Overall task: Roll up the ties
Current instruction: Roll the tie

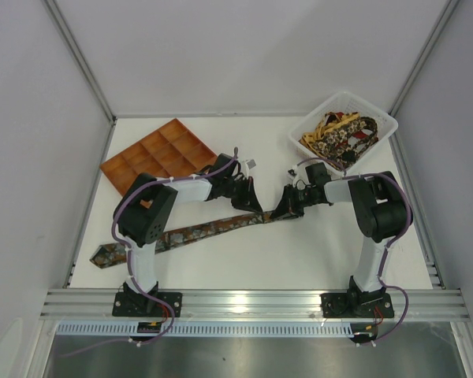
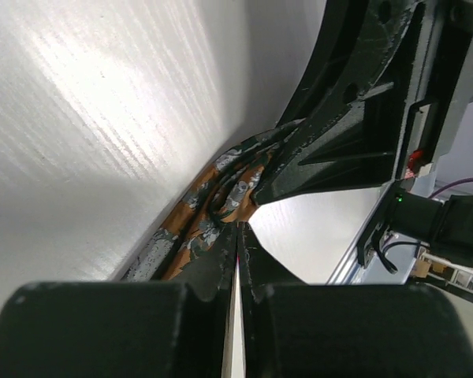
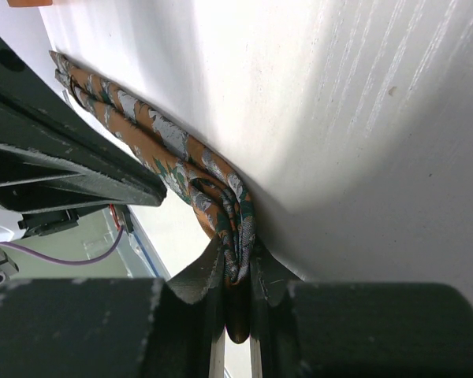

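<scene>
You have tie (image 1: pixel 197 231) stretched along desk (image 1: pixel 299 260), on near side of orange tray (image 1: pixel 159 153), pointed end off tray's near-left corner. Right gripper (image 3: pixel 236 272) pinches folded end, right of tray. Left gripper (image 2: pixel 238 236) pressed together at tie; hold on fabric unclear. Other ties (image 1: pixel 339 138) in basket (image 1: pixel 378 116), far right of tray

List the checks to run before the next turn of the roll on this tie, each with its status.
1. Right jaws shut on the folded end of the tie: ok.
2. Left jaws gripping fabric: cannot tell; they are shut at the fold.
3. Roll tight: not ok, only a loose loop shows.
4. Rest of the tie flat and straight on the table: ok.
5. Orange tray and white basket apart from the tie: ok.
</scene>
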`<act>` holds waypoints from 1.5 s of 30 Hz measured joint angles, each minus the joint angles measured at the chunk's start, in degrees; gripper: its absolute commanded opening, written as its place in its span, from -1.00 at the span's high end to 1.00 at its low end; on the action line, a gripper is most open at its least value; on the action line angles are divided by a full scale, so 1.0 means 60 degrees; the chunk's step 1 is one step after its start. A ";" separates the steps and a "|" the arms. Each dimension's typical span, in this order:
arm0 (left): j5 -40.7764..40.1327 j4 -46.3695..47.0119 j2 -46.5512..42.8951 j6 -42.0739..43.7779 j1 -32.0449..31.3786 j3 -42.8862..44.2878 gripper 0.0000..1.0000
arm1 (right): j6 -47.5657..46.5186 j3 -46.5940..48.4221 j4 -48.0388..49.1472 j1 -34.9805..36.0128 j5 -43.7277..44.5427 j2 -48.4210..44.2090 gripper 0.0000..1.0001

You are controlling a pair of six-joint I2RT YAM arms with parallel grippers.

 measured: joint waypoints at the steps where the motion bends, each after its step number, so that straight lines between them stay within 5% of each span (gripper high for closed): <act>1: 0.0055 0.0036 0.0000 -0.0051 -0.0004 0.0000 0.86 | 0.0000 0.0000 0.0004 0.0000 -0.0004 0.0000 1.00; 13: 0.0168 0.0419 0.0514 -0.0226 -0.0131 0.0000 0.88 | 0.0000 -0.0004 0.0007 0.0000 -0.0015 0.0000 0.98; 20: 0.0291 0.0525 0.0612 -0.0240 -0.0124 0.0000 0.88 | 0.0168 0.0000 0.0055 0.0022 -0.0171 -0.0033 0.15; 25: 0.0335 0.0597 0.0663 -0.0237 -0.0124 0.0000 0.89 | 0.0404 0.0000 0.0288 0.0200 -0.0211 -0.0120 0.09; 33: 0.0350 0.0623 0.0670 -0.0237 -0.0120 -0.0022 0.89 | 0.0597 0.0000 0.0452 0.0459 0.0062 -0.0120 0.36; 38: 0.0361 0.0667 0.0670 -0.0240 -0.0120 -0.0036 0.89 | 0.0572 0.0080 0.0087 0.0510 0.0576 -0.0124 0.96; 45: 0.0004 0.0382 0.0277 -0.0120 -0.0131 -0.0244 0.82 | 0.0426 0.0721 -0.1428 0.0914 0.1974 -0.0404 1.00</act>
